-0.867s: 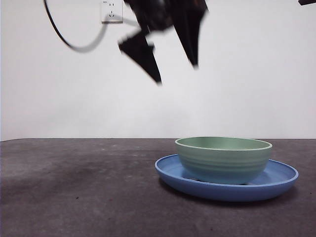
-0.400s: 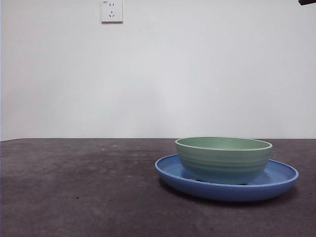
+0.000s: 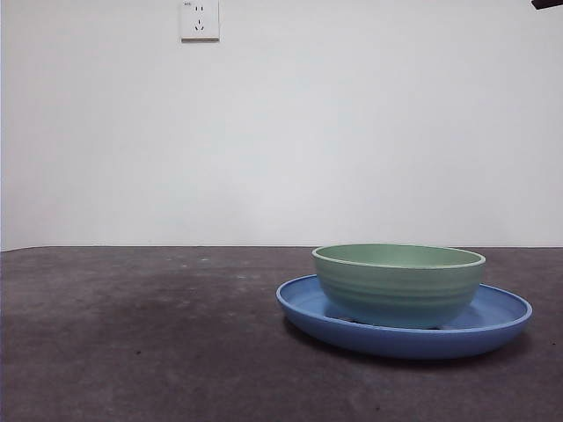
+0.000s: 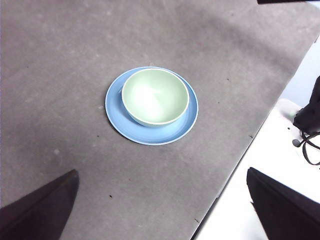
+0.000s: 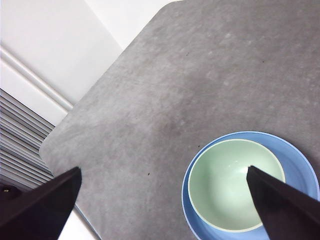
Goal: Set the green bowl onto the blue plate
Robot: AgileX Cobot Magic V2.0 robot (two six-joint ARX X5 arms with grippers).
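Note:
The green bowl (image 3: 398, 283) stands upright inside the blue plate (image 3: 493, 321) on the dark table, right of the middle in the front view. Both grippers are high above and apart from them. In the left wrist view the bowl (image 4: 155, 96) sits in the plate (image 4: 150, 134) far below my left gripper (image 4: 165, 210), whose jaws are wide open and empty. In the right wrist view the bowl (image 5: 232, 182) and the plate (image 5: 295, 155) lie below my right gripper (image 5: 165, 205), also open and empty. A black arm tip (image 3: 547, 3) shows at the front view's top right corner.
A white wall socket (image 3: 199, 19) is on the wall behind the grey table mat (image 3: 132, 334). The left wrist view shows the table's edge with a white surface and black cables (image 4: 307, 130) beyond it. The right wrist view shows a rounded table corner (image 5: 55, 145).
One second ago an arm with open jaws hung above and left of the bowl in the front view. It has risen out of that view. Bowl and plate have not moved.

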